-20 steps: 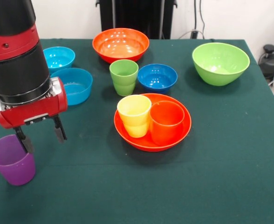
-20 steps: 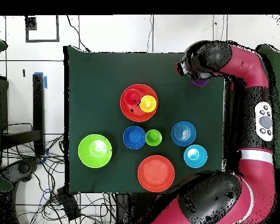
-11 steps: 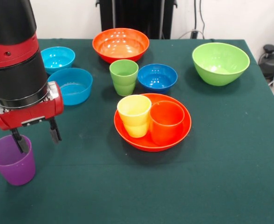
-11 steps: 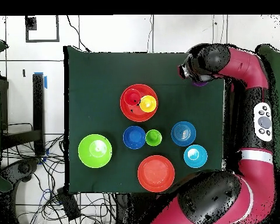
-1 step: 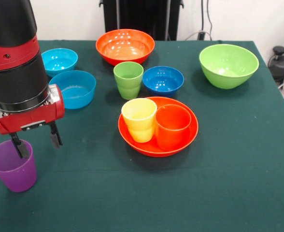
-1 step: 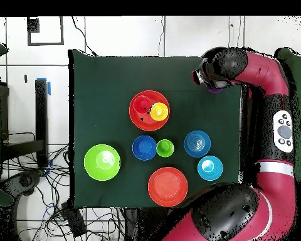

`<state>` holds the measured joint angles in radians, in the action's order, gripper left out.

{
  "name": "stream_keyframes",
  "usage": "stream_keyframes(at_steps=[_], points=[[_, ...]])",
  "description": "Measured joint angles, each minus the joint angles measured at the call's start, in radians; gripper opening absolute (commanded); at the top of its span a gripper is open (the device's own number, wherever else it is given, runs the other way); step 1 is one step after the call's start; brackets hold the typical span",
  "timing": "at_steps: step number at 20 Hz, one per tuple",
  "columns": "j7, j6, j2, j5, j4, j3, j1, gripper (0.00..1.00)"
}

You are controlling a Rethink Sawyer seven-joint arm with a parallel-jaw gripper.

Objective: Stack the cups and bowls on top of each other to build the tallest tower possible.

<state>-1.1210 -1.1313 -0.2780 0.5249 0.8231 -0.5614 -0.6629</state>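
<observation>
Tool (image 5: 34,143) spread, now lower than a second ago: both fingers are still above the rim of the small purple plastic cup (image 5: 12,166). Cup stands upright near the corner of the green surface (image 5: 238,159), well apart from the wide orange plastic bowl (image 5: 185,137) holding yellow and orange cups. Likely next: pinching the wall.

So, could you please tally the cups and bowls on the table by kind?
Cups: 4 - purple, green, yellow, orange.
Bowls: 6 - two orange, lime green, dark blue, two light blue.
Total: 10.
</observation>
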Motion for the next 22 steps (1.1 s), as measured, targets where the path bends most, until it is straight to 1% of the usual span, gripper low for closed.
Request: stream_keyframes(at_steps=[12, 22], points=[[0.000, 0.004, 0.000, 0.007, 0.000, 0.021, -0.001, 1.00], [0.000, 0.034, 0.000, 0.013, 0.007, 0.061, -0.003, 1.00]])
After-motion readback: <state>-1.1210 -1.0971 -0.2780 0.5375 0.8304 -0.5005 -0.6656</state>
